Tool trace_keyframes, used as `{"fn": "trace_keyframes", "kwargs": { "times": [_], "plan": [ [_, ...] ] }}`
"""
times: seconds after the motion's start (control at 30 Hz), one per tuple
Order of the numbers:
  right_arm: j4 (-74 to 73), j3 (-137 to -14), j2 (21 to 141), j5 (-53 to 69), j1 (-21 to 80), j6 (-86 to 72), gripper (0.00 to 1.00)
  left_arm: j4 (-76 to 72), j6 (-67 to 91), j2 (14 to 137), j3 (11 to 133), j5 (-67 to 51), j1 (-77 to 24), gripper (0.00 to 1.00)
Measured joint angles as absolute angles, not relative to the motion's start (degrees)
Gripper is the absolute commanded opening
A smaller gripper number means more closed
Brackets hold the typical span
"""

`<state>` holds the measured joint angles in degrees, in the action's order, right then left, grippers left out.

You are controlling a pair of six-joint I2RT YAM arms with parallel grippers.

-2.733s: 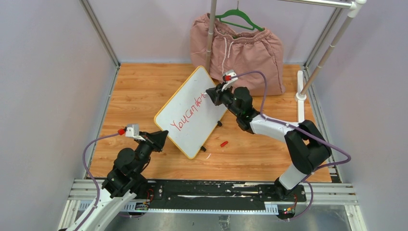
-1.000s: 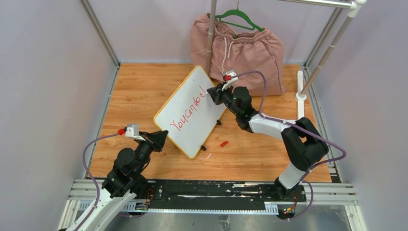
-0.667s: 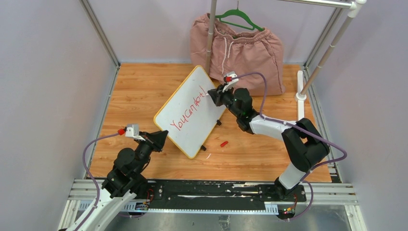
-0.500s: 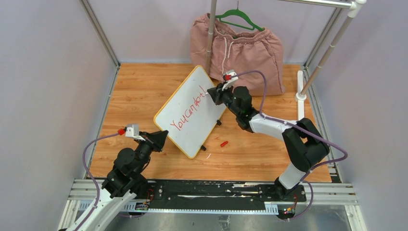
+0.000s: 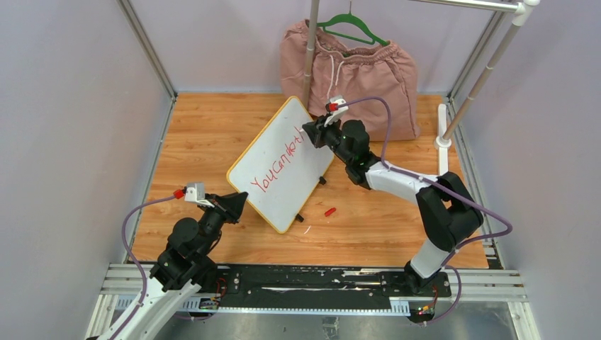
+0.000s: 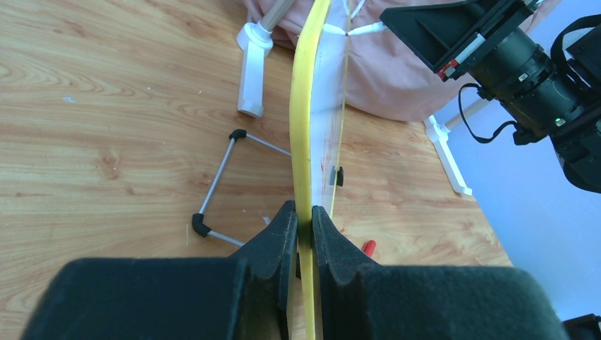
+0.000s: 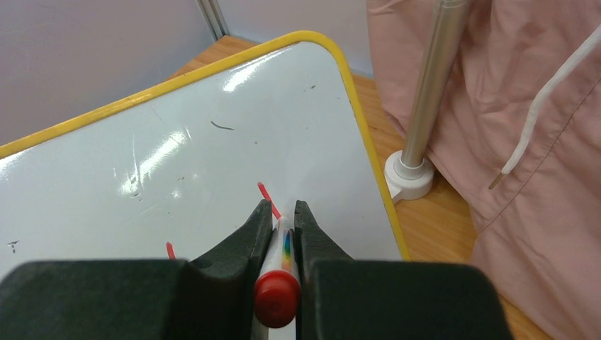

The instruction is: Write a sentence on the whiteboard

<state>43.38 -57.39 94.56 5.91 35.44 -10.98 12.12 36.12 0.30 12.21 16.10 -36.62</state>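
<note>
The whiteboard (image 5: 283,185), white with a yellow rim, stands tilted in the middle of the wooden table. The sentence (image 5: 278,164) runs up it in red marker lettering. My left gripper (image 5: 239,202) is shut on the board's near-left rim; the left wrist view shows the yellow whiteboard edge (image 6: 305,127) pinched in that gripper (image 6: 305,212). My right gripper (image 5: 310,132) is at the lettering's far end, shut on a red-capped marker (image 7: 278,283). In the right wrist view this gripper (image 7: 283,209) holds the marker tip down on the whiteboard (image 7: 212,127) at a red stroke (image 7: 266,195).
Pink shorts (image 5: 354,71) on a green hanger (image 5: 352,26) hang behind the board beside a metal pole (image 5: 309,49). A second pole's white base (image 5: 444,138) stands at the right. A red marker cap (image 5: 329,211) lies near the board's black feet (image 5: 322,181). A wire stand (image 6: 220,184) props the board from behind.
My right gripper has shifted with the marker toward the board's far corner, and new red strokes have appeared at the end of the lettering. The left gripper and the board have stayed put.
</note>
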Motion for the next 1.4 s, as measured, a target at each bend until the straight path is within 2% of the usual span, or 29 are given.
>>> {"fn": "trace_keyframes", "kwargs": {
  "times": [1.4],
  "plan": [
    [43.1, -55.0, 93.9, 4.9, 33.3, -10.7, 0.0, 12.1, 36.1, 0.3, 12.2, 16.1, -36.6, 0.0]
  ]
}}
